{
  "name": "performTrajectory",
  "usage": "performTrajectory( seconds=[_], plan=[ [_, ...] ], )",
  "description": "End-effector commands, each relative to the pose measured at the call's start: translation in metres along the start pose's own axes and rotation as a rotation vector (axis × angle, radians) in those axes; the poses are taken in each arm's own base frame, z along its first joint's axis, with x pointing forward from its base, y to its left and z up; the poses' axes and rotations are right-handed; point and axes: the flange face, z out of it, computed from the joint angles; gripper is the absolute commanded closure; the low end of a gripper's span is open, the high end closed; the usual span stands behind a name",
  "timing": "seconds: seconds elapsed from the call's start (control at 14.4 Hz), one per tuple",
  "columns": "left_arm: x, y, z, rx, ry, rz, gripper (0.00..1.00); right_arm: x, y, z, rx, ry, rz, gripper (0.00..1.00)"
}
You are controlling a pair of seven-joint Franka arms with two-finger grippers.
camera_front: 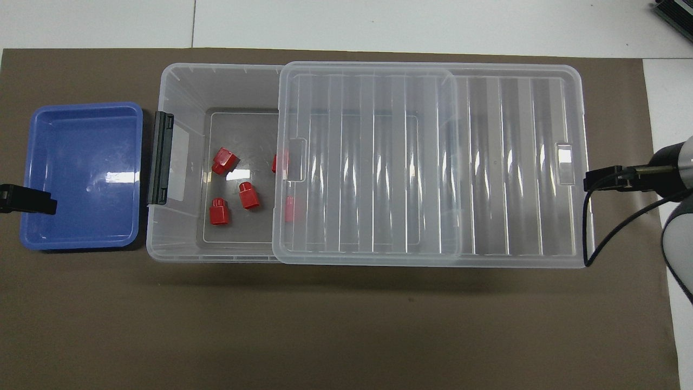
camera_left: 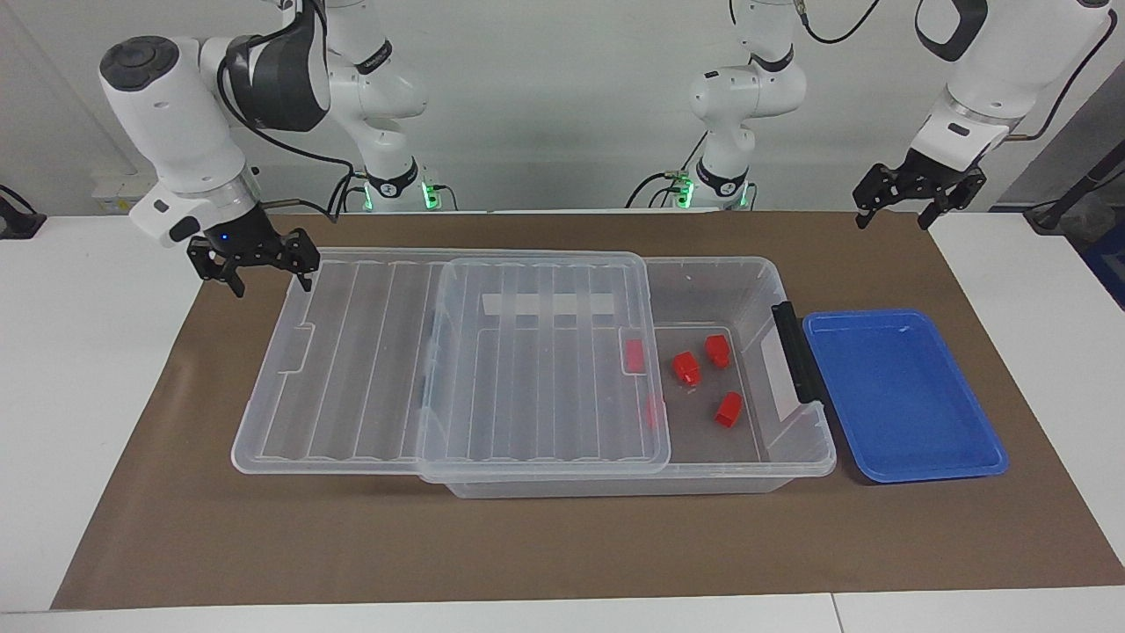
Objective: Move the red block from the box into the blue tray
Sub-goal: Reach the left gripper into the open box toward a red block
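The box (camera_left: 756, 281) (camera_front: 184, 86) is a clear bin, and its ribbed lid (camera_left: 457, 360) (camera_front: 427, 162) is slid toward the right arm's end, leaving one end uncovered. Three red blocks (camera_left: 686, 368) (camera_left: 717, 350) (camera_left: 729, 409) lie on the bare floor, also seen from overhead (camera_front: 224, 161) (camera_front: 249, 195) (camera_front: 218, 211). Two more show through the lid's edge (camera_left: 635, 354) (camera_left: 655, 411). The blue tray (camera_left: 905, 396) (camera_front: 81, 173) sits empty beside the box's black latch (camera_left: 795, 352). My right gripper (camera_left: 272, 283) (camera_front: 598, 179) hangs open and empty by the lid's end. My left gripper (camera_left: 892, 220) (camera_front: 27, 199) waits open, raised at the left arm's end.
Everything stands on a brown mat (camera_left: 562, 545) laid over a white table (camera_left: 79, 396). The lid overhangs the box toward the right arm's end. A cable from the right arm (camera_front: 606, 238) hangs near the lid's corner.
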Motion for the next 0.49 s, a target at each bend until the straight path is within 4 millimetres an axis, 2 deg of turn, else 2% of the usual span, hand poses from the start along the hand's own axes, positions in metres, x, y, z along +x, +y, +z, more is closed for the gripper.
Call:
performTrajectory(
  seconds=[0.0, 0.07, 0.21, 0.35, 0.42],
  plan=[
    [-0.003, 0.010, -0.001, -0.006, 0.049, -0.088, 0.00, 0.003, -0.003, -0.025, 0.013, 0.003, 0.067, 0.00],
    [0.004, 0.032, 0.001, -0.009, 0.086, -0.171, 0.00, 0.008, -0.009, -0.033, 0.012, 0.000, 0.075, 0.00],
    [0.013, 0.093, 0.007, -0.030, 0.138, -0.324, 0.00, 0.014, -0.013, -0.049, 0.010, -0.006, 0.079, 0.00],
    [0.026, 0.144, 0.017, -0.028, 0.171, -0.386, 0.00, 0.013, -0.017, -0.055, 0.002, -0.004, 0.086, 0.00],
    [0.030, 0.162, 0.022, -0.035, 0.183, -0.398, 0.00, 0.012, -0.021, -0.057, -0.001, -0.005, 0.083, 0.00]
  ],
)
